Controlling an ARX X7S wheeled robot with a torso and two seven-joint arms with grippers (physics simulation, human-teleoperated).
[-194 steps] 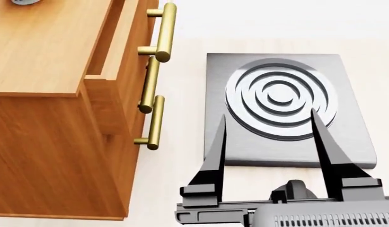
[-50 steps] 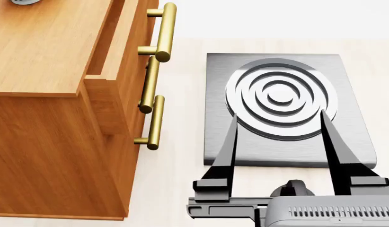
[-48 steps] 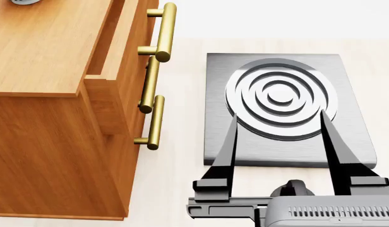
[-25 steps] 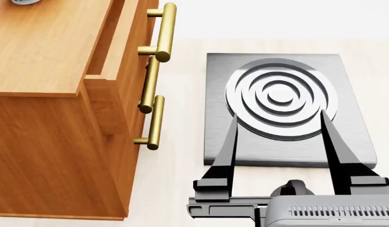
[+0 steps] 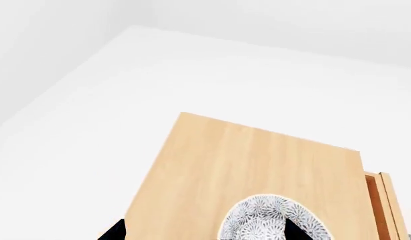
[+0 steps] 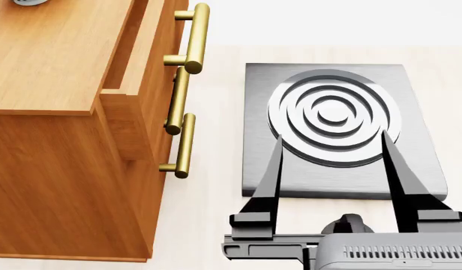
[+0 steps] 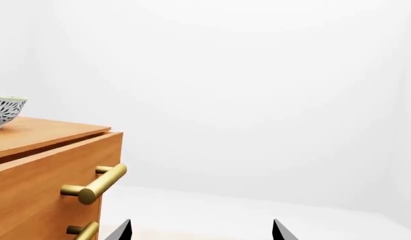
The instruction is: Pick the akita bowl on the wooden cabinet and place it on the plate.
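Sitting on top of the wooden cabinet (image 5: 252, 165), the patterned akita bowl (image 5: 275, 220) lies directly under the left gripper (image 5: 205, 235), whose dark fingertips stand apart, nothing between them. The right gripper (image 6: 332, 163) hangs spread wide over a grey stove (image 6: 336, 129). No plate is visible. Lowering the left gripper squarely over the bowl's rim before closing seems wise.

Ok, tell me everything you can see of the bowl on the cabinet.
The bowl is white with a dense dark petal-like pattern inside and out, seemingly glazed ceramic. It stands upright on the flat top of the wooden cabinet. From the right wrist view its patterned side and rim show in profile. The head view catches only its lower edge. Nothing else touches it.
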